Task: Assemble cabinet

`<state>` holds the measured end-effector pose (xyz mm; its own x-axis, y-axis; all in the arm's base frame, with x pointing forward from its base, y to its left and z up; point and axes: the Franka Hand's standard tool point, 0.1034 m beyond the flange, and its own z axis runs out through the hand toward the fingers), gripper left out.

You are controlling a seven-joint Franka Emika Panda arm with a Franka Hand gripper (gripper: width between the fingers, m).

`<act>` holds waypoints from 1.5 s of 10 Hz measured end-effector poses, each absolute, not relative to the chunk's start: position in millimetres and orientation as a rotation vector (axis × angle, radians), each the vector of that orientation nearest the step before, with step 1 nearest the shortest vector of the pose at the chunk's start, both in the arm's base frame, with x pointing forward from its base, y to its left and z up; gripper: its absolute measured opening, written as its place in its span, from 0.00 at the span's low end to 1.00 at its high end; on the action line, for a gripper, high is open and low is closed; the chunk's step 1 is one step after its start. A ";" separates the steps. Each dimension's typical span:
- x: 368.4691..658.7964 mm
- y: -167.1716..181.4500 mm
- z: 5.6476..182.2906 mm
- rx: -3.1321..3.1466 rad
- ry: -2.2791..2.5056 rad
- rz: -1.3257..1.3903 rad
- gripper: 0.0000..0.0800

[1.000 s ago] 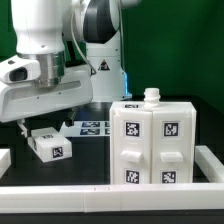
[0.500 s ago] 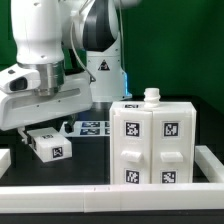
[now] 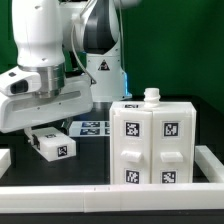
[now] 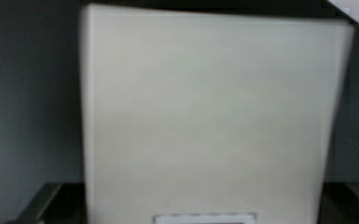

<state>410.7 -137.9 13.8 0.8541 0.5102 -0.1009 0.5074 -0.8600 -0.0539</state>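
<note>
We see the cabinet (image 3: 152,146) standing upright on the black table (image 3: 92,158), toward the exterior view's right. It is the biggest white piece in the scene. A vertical seam splits its front face, and four square black-and-white tags sit on that face, two high and two low. A small white knob (image 3: 150,96) rises from its top edge.

The arm (image 3: 45,60) hangs over the exterior view's left side, well apart from the cabinet. Its gripper (image 3: 34,127) points down over a small white block (image 3: 51,146) that lies on the table and carries one tag on its near face. From this view a finger shows at the block's left side; the jaws are closing but still stand mostly open around the block, and we cannot tell whether they have hold of anything.

In the wrist view a pale, flat white face (image 4: 202,100) fills most of the picture. It is blurred, and we cannot tell which part it belongs to.

The marker board (image 3: 96,127) lies flat on the table behind the block, between the arm and the cabinet, partly hidden by both. A low white rail (image 3: 90,191) runs along the table's near edge, in front of the cabinet. A green backdrop (image 3: 10,30) shows behind the arm.
</note>
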 end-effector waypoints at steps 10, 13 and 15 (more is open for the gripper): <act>422.9 -95.1 74.5 -2.964 -0.807 0.226 0.70; 440.0 -67.4 105.5 -2.968 -0.779 0.236 0.70; 458.1 -50.7 126.9 -2.973 -0.760 0.246 0.70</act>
<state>458.1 -50.7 126.9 0.8656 0.4812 -0.1387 0.4711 -0.8764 -0.1004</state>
